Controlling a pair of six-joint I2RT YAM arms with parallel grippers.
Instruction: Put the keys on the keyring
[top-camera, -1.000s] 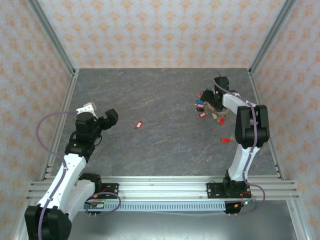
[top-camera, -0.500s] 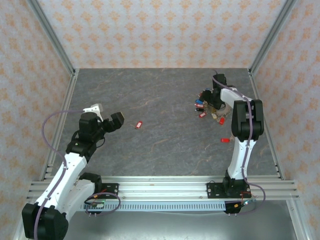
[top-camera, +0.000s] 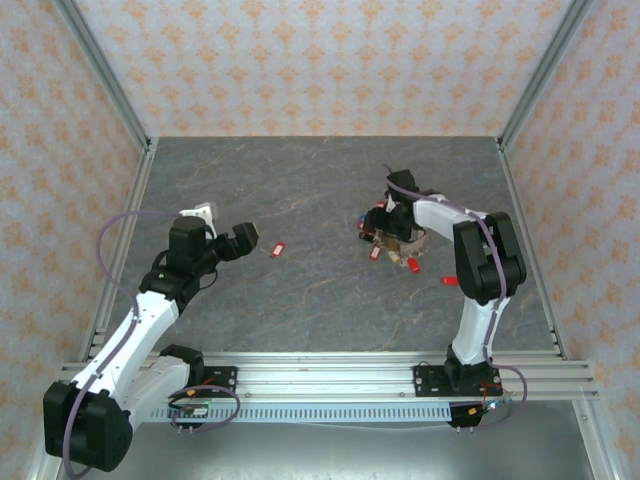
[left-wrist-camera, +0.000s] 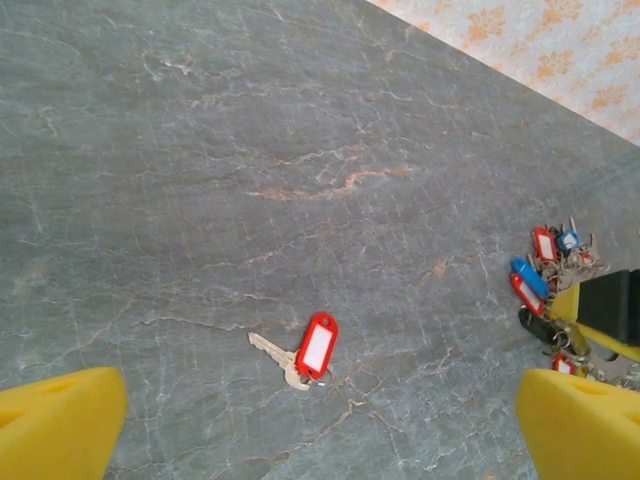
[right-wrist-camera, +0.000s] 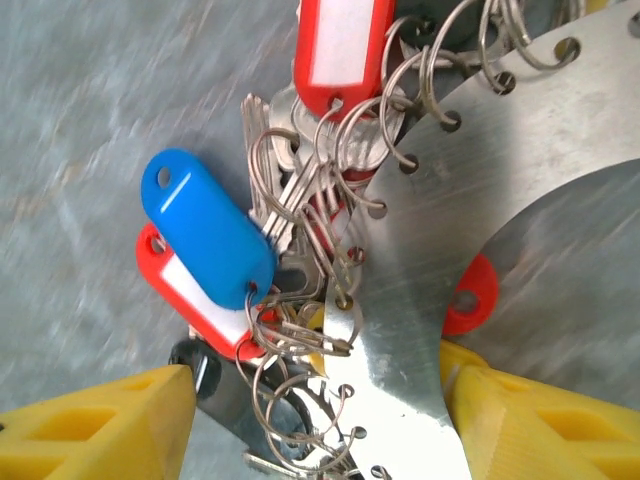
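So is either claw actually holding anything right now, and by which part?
The left gripper is open and empty. The right gripper straddles the rim of the keyring, among the keys; whether it is clamped on cannot be told.

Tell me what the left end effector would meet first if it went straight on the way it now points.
Probably the loose red-tagged key, lying on the table just ahead of the open left end effector. Depth is unclear, so it might touch bare table just before the key.
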